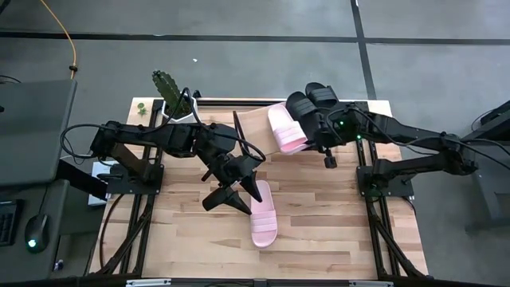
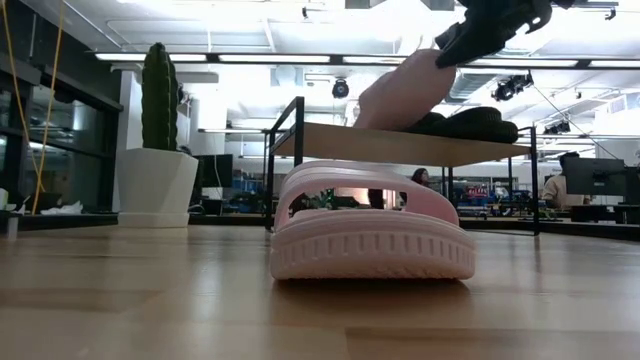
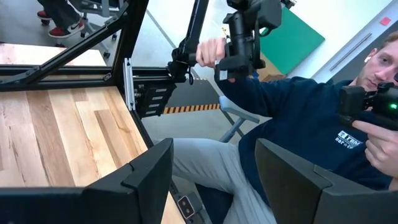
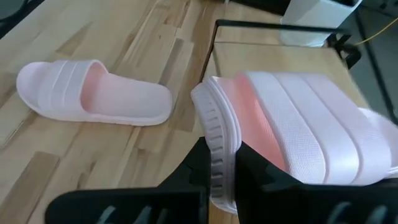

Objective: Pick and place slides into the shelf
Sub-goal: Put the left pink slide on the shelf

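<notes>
Pinched by its sole edge in the closed right gripper, one pink slide is held tilted over the shelf beside two black slides, so slipping is judged possible; the left gripper is held open high above the tabletop, where the other pink slide lies.

This is a robotics lab in a large open office hall. The low view shows long ceiling strip lights, exposed ducts and rows of desks with monitors behind the wooden table. Seen from above, the table stands on a grey concrete floor with two arms on metal frames; beyond the left gripper sits a person.
</notes>
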You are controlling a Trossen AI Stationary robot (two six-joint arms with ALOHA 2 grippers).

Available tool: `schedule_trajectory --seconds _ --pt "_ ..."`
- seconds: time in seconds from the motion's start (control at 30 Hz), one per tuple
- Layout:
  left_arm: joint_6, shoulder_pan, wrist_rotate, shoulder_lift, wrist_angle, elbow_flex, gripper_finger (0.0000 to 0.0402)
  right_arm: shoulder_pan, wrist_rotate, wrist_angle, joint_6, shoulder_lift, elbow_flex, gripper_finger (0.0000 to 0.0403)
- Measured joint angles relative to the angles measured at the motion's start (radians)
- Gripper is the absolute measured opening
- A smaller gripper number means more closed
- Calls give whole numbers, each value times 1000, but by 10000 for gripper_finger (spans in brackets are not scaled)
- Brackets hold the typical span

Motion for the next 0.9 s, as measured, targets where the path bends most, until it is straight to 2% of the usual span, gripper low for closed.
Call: schedule_trajectory --seconds 0.3,0.63,0.73,0.9 --pt "0 0 0 0 0 0 216 0 -6 -4 16 105 0 14" --pt "0 0 0 0 -1 0 216 0 1 -23 17 115 0 16" --pt "0 0 0 0 -1 0 216 0 5 -41 20 115 0 30" --pt "0 0 0 0 -1 0 216 -1 9 -54 24 116 0 75"
